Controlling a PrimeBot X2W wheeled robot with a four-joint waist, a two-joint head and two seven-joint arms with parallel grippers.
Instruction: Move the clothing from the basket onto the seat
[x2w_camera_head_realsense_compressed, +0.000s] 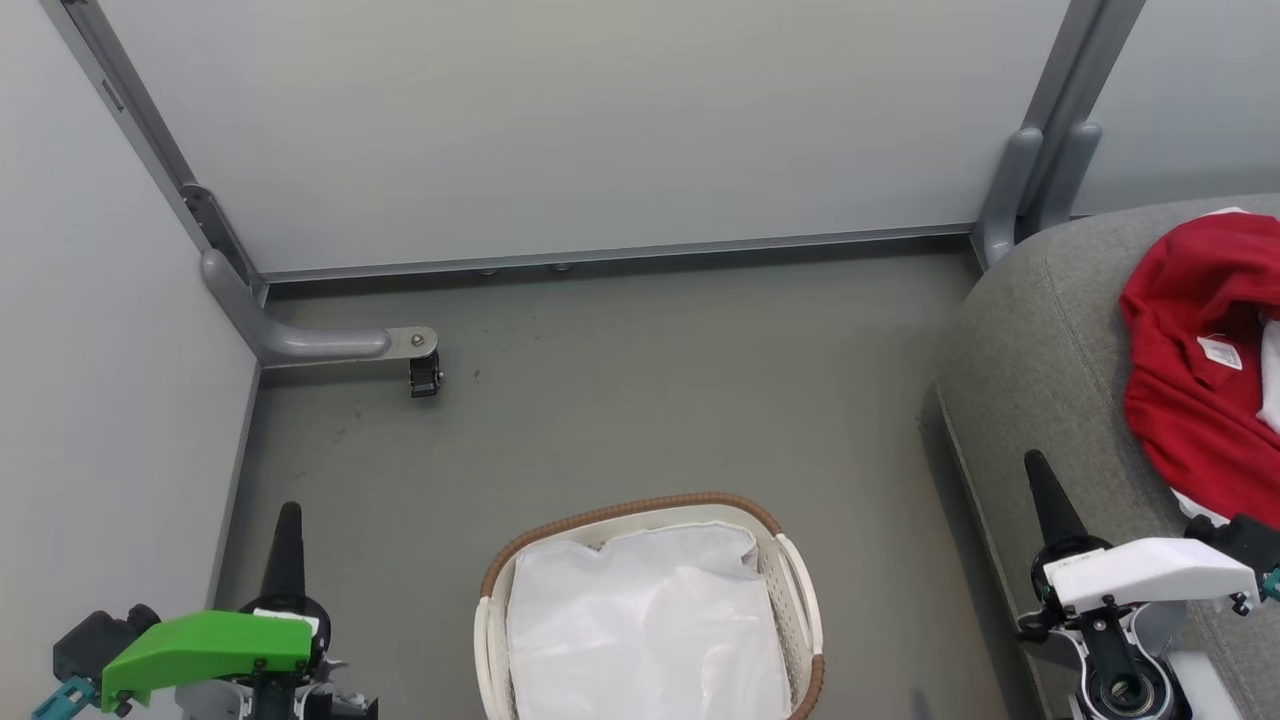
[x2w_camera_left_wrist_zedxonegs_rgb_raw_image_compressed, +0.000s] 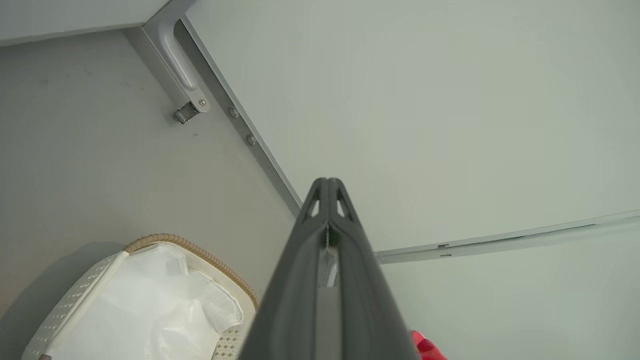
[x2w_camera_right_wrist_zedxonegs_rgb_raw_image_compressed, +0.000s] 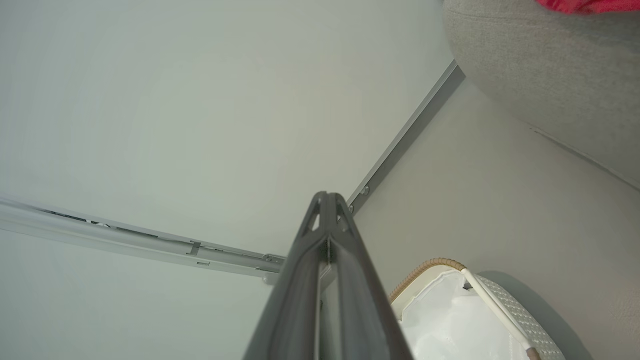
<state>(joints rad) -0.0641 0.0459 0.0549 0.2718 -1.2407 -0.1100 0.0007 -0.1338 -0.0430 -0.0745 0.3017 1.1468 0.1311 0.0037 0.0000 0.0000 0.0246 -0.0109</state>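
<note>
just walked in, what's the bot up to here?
Nothing is being handled. The left gripper and right gripper are both shut and empty, either side of the basket on the floor. The basket's visible inside is white lining; the red clothing lies on the grey seat. Transfer looks done.

No legible text, numbers or brand marks.
At the right edge of the head view, a small white label (x2w_camera_head_realsense_compressed: 1220, 352) sits on the red clothing (x2w_camera_head_realsense_compressed: 1180, 420) lying on the grey seat (x2w_camera_head_realsense_compressed: 1040, 330); its faint print is too small to make out. At lower right, a pale grey marking on the white casing (x2w_camera_head_realsense_compressed: 1150, 572) behind the right pincer (x2w_camera_head_realsense_compressed: 1037, 462) is equally unreadable.
</note>
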